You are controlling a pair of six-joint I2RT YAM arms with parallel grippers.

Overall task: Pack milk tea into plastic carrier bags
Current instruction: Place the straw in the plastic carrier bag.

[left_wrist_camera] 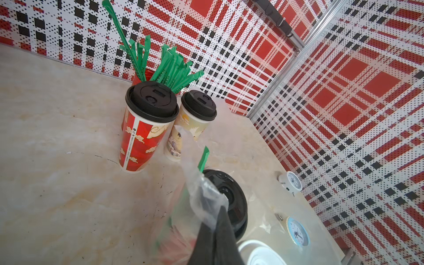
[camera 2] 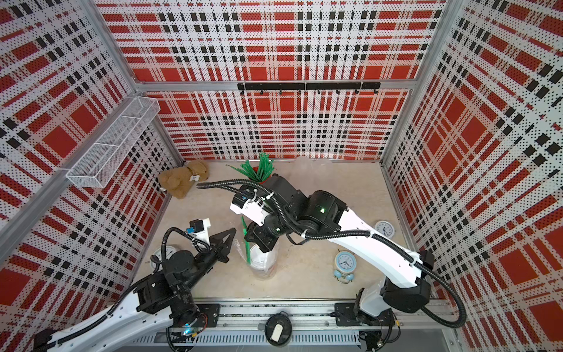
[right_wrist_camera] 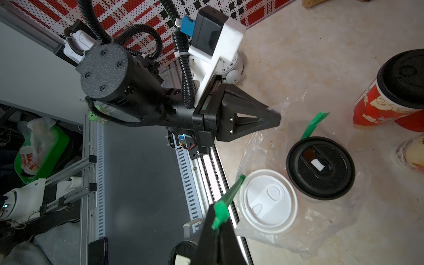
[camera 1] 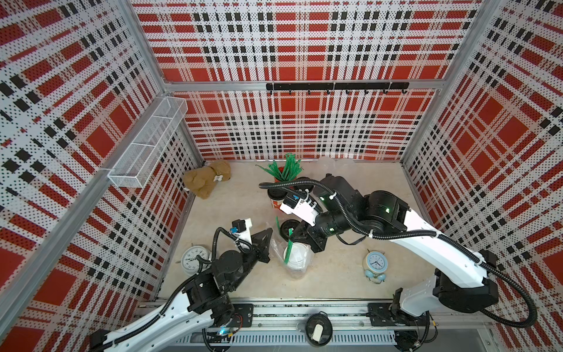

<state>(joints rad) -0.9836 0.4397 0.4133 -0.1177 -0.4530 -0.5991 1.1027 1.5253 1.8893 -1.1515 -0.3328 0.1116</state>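
A clear plastic carrier bag stands at the table's middle front with two milk tea cups in it, one white-lidded and one black-lidded. My left gripper is shut on the bag's rim at its left side. My right gripper is shut on a green straw slanting over the white lid. Another green straw sticks up by the black lid. Two more black-lidded cups, one red and one cream, stand further back. A second clear bag lies behind them.
A red holder of green straws stands at the back. A teddy bear lies back left. A white clock sits front left, a blue one front right, and another white one by the right wall. A wire basket hangs on the left wall.
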